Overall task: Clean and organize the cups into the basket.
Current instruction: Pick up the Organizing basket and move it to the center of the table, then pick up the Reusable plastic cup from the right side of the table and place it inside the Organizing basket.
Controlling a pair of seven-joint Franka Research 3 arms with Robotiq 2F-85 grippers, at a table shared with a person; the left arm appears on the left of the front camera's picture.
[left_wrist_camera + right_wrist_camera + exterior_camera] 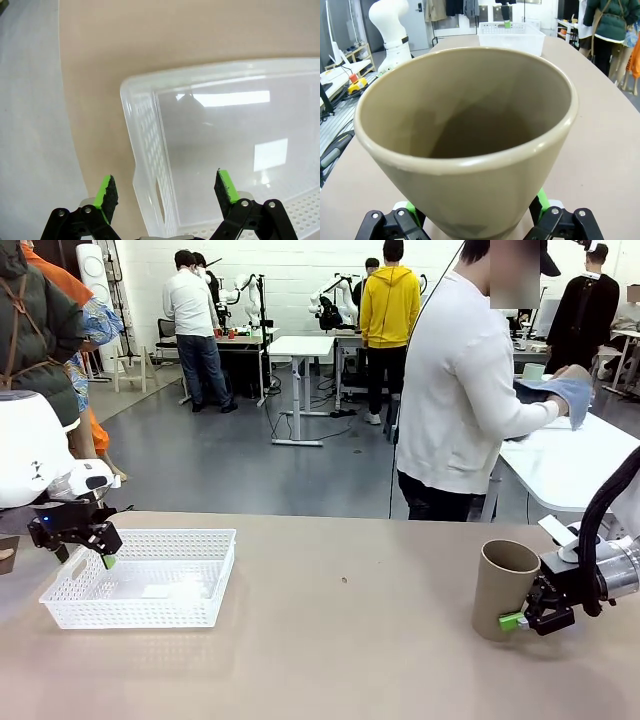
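Left hand (86, 557) released, the basket's (140, 612) end wall right beneath it. Right hand (512, 618) released too, the brown cup's (503, 585) base between its fingers, standing on the worktop (340, 660).

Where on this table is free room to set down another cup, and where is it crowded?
Free: the tan tabletop between the white perforated plastic basket and the brown paper cup; the basket's floor also looks bare, beneath the open left gripper. Crowded: the right side, where the right gripper flanks the cup.
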